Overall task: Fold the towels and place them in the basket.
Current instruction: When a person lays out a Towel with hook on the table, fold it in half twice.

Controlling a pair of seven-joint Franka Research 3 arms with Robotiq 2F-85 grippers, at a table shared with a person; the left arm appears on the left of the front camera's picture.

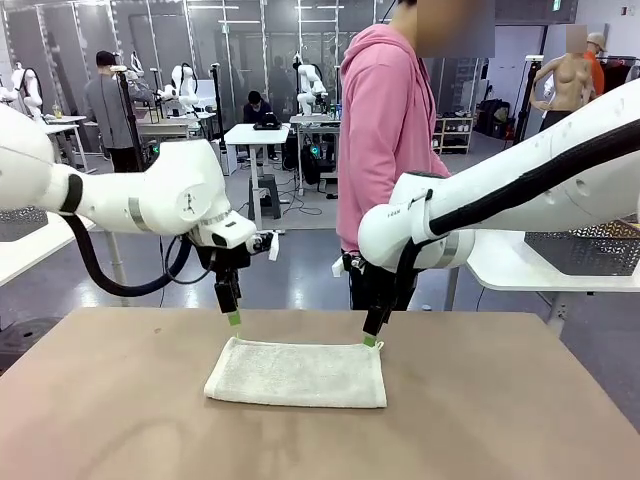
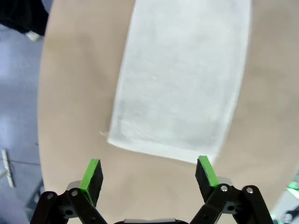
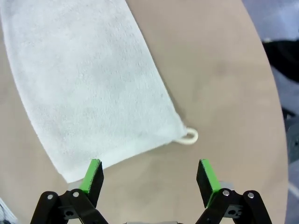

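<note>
From my seat, the near half of the tan table (image 1: 120, 400) is bare. Just past it, about mid-table, lies the cream towel (image 1: 297, 373), flat, with its long axis running side to side, parallel to the table's near edge. The coming move turns on its far long edge. My left gripper (image 1: 233, 318) hangs over the far left corner and my right gripper (image 1: 369, 340) over the far right corner. Both have their jaws spread wide and hold nothing. The right sits lower, close to the cloth, though I cannot tell whether it touches.

In the right wrist view a small hanging loop (image 3: 189, 136) sticks out at that corner, ahead of the pads. I judge the right arm nearer its own corner than the left.

Beyond the far edge stands a person (image 1: 385, 130) in a pink hoodie. The mesh basket (image 1: 590, 250) sits on a white side table off to my right, well apart from the towel, with a lab room behind.
</note>
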